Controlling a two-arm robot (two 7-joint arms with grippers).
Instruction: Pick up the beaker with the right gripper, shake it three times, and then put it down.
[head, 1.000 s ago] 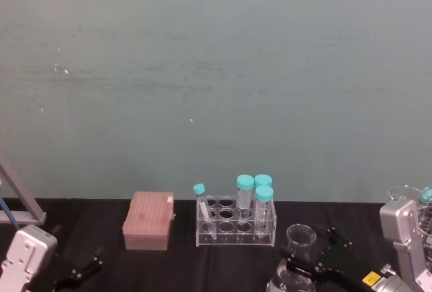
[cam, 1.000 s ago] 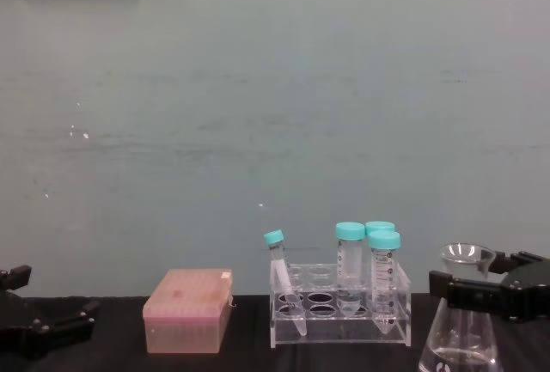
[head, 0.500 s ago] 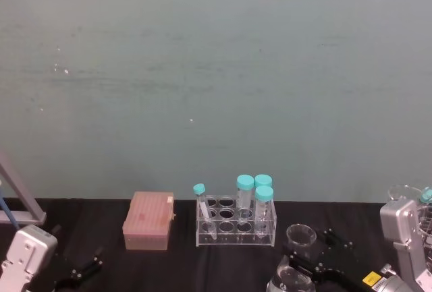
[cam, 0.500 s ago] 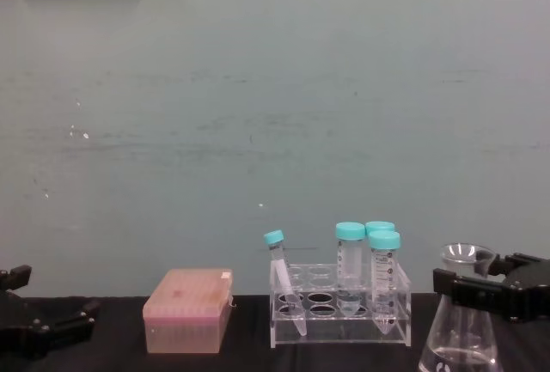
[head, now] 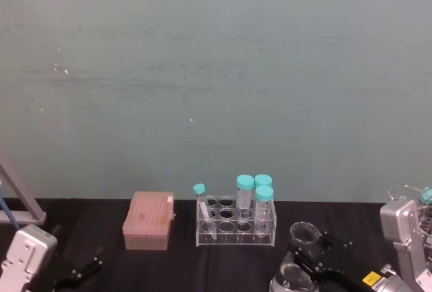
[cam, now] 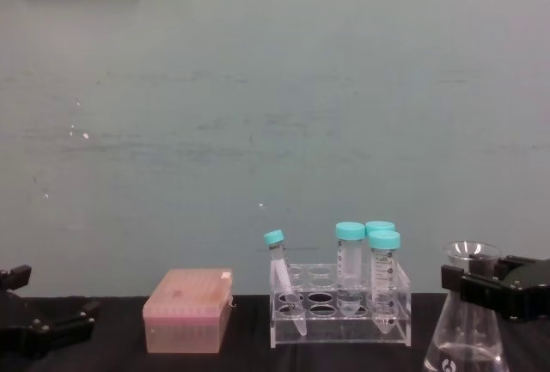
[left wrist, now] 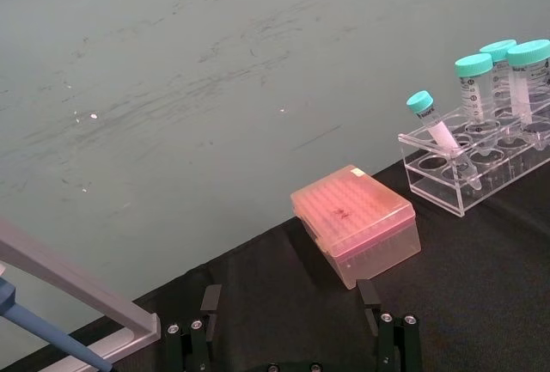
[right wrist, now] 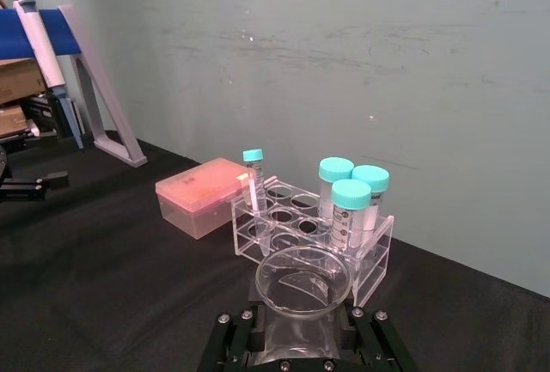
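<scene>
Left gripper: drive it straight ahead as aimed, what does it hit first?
Probably the pink box, ahead of the open left gripper but offset toward one finger, so it may only clip it. Depth unclear.

beaker (cam: 460,346) 1 | racked tubes (cam: 350,256) 4 | rack (cam: 339,327) 1 | pink box (cam: 187,312) 1

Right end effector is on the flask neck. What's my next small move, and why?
Probably a short straight lift. The right end effector is shut on the beaker at its neck, and the tube rack stands close to its left, so gain clearance before shaking. The left end effector sits parked, open.
</scene>
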